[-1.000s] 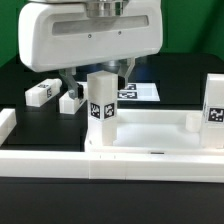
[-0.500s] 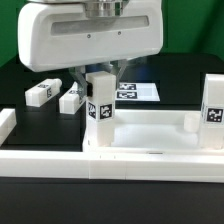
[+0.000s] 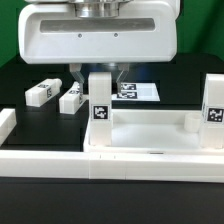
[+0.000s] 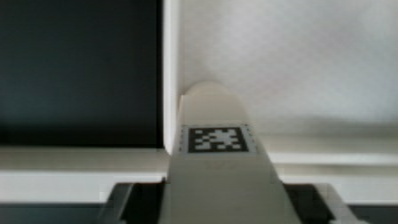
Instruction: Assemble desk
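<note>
The white tabletop (image 3: pixel 150 135) lies tray-like behind the front wall. One white leg (image 3: pixel 100 102) stands upright at its corner towards the exterior view's left, tag facing the camera. My gripper (image 3: pixel 100 78) comes down over this leg's top with a finger on each side and is shut on it. In the wrist view the same leg (image 4: pixel 217 140) runs up between my dark fingers (image 4: pixel 143 203), with the tabletop (image 4: pixel 302 90) beyond and my gripper (image 4: pixel 217 208) closed around it. A second leg (image 3: pixel 214 105) stands upright at the corner on the exterior view's right. Two loose legs (image 3: pixel 42 92) (image 3: pixel 72 98) lie on the black table behind.
A long low white border wall (image 3: pixel 60 165) runs along the front and turns up at the exterior view's left (image 3: pixel 7 125). The marker board (image 3: pixel 137 92) lies flat behind the tabletop. The large white gripper body fills the top of the exterior view.
The gripper body has turned about the upright leg and now looks wider in the exterior view. The leg's tag has shifted slightly to the left. The loose legs have not moved.
</note>
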`<action>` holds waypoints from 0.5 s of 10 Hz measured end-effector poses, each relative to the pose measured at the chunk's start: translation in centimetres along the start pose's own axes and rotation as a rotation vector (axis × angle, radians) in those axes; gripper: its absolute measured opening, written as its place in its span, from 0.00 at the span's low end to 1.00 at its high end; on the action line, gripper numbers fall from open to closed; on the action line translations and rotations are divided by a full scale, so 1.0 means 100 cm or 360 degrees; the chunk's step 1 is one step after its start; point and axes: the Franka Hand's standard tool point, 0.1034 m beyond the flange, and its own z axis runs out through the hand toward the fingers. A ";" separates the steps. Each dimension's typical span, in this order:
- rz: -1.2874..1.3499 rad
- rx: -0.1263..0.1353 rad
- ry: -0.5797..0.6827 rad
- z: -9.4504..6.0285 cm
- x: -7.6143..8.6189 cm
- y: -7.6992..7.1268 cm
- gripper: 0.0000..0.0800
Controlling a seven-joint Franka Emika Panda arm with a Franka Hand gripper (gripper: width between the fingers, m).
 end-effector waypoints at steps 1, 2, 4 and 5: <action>0.0148 0.0017 0.0003 0.000 0.000 0.000 0.36; 0.0314 0.0024 0.0004 0.000 0.000 0.000 0.36; 0.0502 0.0025 0.0002 0.000 0.001 -0.001 0.36; 0.0641 0.0025 0.0001 0.000 0.001 -0.001 0.36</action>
